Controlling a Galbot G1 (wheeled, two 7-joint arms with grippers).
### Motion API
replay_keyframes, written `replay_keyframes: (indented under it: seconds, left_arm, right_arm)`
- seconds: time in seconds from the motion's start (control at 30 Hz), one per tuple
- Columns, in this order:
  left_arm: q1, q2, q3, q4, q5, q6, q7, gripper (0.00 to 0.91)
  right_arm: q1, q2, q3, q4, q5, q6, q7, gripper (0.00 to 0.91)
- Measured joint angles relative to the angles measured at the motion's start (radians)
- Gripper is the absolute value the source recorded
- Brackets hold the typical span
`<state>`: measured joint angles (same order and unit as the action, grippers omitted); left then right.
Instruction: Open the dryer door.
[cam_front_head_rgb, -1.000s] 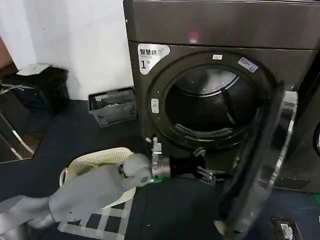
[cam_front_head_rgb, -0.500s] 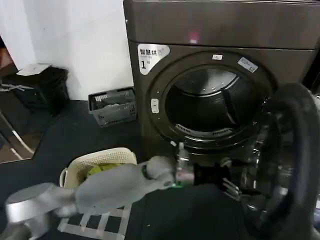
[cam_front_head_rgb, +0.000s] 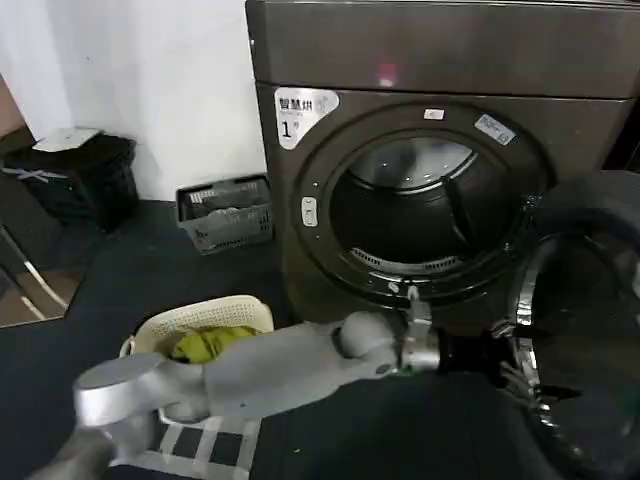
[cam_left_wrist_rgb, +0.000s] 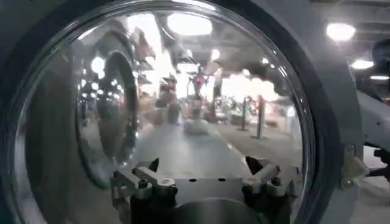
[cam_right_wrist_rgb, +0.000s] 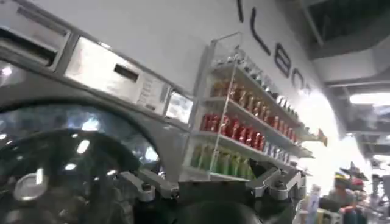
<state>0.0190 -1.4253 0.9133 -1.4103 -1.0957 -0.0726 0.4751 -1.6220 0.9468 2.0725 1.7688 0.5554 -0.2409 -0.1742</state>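
The dryer (cam_front_head_rgb: 440, 60) is a dark grey-brown machine with a white "1" label (cam_front_head_rgb: 303, 112), and its round drum mouth (cam_front_head_rgb: 425, 215) stands uncovered. The dryer door (cam_front_head_rgb: 590, 330) is swung wide out to the right, its inner side turned toward me. My left arm reaches across from the lower left. At the door's near rim my left gripper (cam_front_head_rgb: 518, 366) is open, its tips touching or very close to the rim. In the left wrist view the door's domed glass (cam_left_wrist_rgb: 183, 91) fills the picture ahead of the left gripper (cam_left_wrist_rgb: 204, 167), with nothing between the spread fingers. My right gripper (cam_right_wrist_rgb: 210, 182) is open and holds nothing.
A cream laundry basket (cam_front_head_rgb: 215, 312) holding a yellow-green cloth (cam_front_head_rgb: 205, 343) sits on the floor left of the dryer, on a checked mat (cam_front_head_rgb: 195, 447). A grey crate (cam_front_head_rgb: 226, 212) and a black bin (cam_front_head_rgb: 75, 180) stand by the white wall. The right wrist view faces a shelf of bottles (cam_right_wrist_rgb: 244, 131).
The door has swung farther open to the right, from edge-on to inner side facing me. My left arm stretched rightward with it, staying at its rim.
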Motion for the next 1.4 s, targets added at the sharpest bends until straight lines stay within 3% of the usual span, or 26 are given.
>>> replay_keyframes:
  seconds: [0.27,0.43,0.7,1.03,1.4]
  left_arm:
    - [-0.011,-0.075,0.000,0.064,-0.003,-0.002,-0.026,0.907]
    - [-0.017,-0.121,0.014,0.099,0.003,-0.006,-0.050,0.907]
    - [-0.035,-0.184,0.022,0.161,0.008,-0.010,-0.079,0.907]
    - [-0.042,-0.184,0.025,0.218,0.007,-0.007,-0.087,0.907]
    - [-0.034,-0.184,0.024,0.278,0.030,-0.009,-0.092,0.907]
  right_arm:
    - [0.007,-0.014,0.034,-0.008,0.010,-0.009,0.023,0.907]
    - [0.023,-0.024,0.052,-0.019,0.027,-0.052,0.052,0.907]
    - [0.025,-0.030,0.079,-0.039,0.019,-0.052,0.060,0.907]
    - [0.014,-0.042,0.131,-0.040,-0.031,-0.047,0.069,0.907]
    - [-0.013,-0.050,0.188,-0.038,-0.036,-0.046,0.072,0.907]
